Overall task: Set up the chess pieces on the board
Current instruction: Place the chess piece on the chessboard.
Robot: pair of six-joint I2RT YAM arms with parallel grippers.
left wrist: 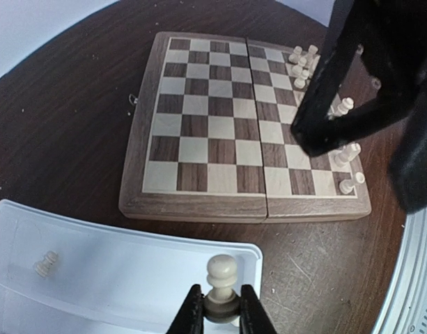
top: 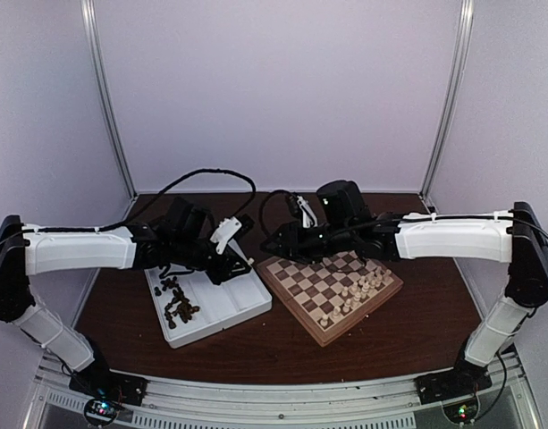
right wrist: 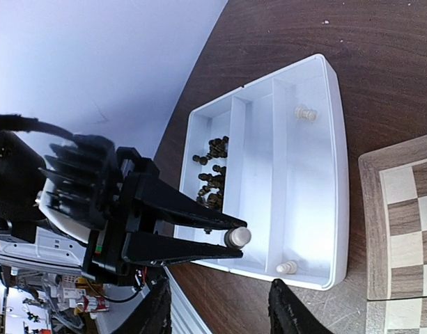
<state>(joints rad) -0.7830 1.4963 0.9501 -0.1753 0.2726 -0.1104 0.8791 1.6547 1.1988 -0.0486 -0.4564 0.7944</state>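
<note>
Left fingers [left wrist: 221, 309] pinched almost shut round the base of a cream-white pawn [left wrist: 222, 273], upright, head clear above the tips, held in the air over the end of the white tray [left wrist: 129, 240] nearest the board [left wrist: 199, 207]. Right fingers [right wrist: 223, 313] parted with a clear gap, gripping nothing, hanging in the air near the board's tray-side edge; from the left wrist, seen as a black shape in front of the board's right half. Board lying flat on the dark wooden counter [top: 256, 349] just beside the tray, set at an angle to it, a strip of bare counter between the two. Cream-white chess pieces [left wrist: 302, 64] standing in a loose cluster along one edge of the board, the edge toward the right arm's base in the overhead view, some in a rough row, a few partly hidden behind the right arm. Tray split lengthwise by dividers: dark brown pieces [right wrist: 212, 174] heaped in the compartment farthest from the board; two more cream-white pieces [right wrist: 305, 113] in the compartment nearest it, one toward each end, well apart, at least one on its side. Exact kind of most pieces too small to tell.
</note>
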